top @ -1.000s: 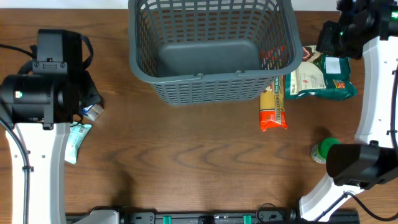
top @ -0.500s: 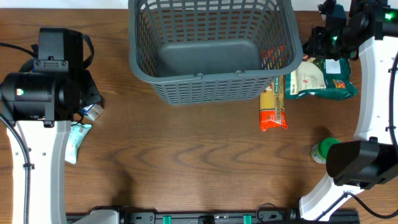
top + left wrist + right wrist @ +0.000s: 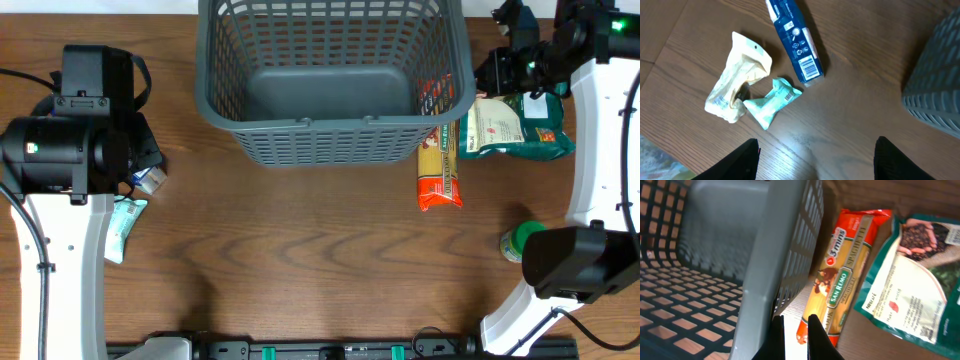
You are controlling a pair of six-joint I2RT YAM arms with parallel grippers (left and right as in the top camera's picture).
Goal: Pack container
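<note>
One basket [image 3: 330, 140] sat at the far middle of the table [image 3: 300, 250]. By its right wall lay one spaghetti pack [image 3: 840, 285], reading "3 mins San Remo Spaghetti", and one green bag [image 3: 910, 290]. On the left lay one blue pack [image 3: 795, 40] with a barcode, one cream pouch [image 3: 737, 82] and one mint wrapper [image 3: 772, 100]. The left gripper [image 3: 817, 145] gaped empty. The fingers of the right gripper [image 3: 795, 321] were shut beside the basket's rim.

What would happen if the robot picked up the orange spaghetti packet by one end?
The spaghetti packet is long, narrow and lies flat, so it would probably stay fairly stiff rather than flop. Its wrapper looks glossy, so it might slip. The spaghetti inside could snap if squeezed hard.
</note>
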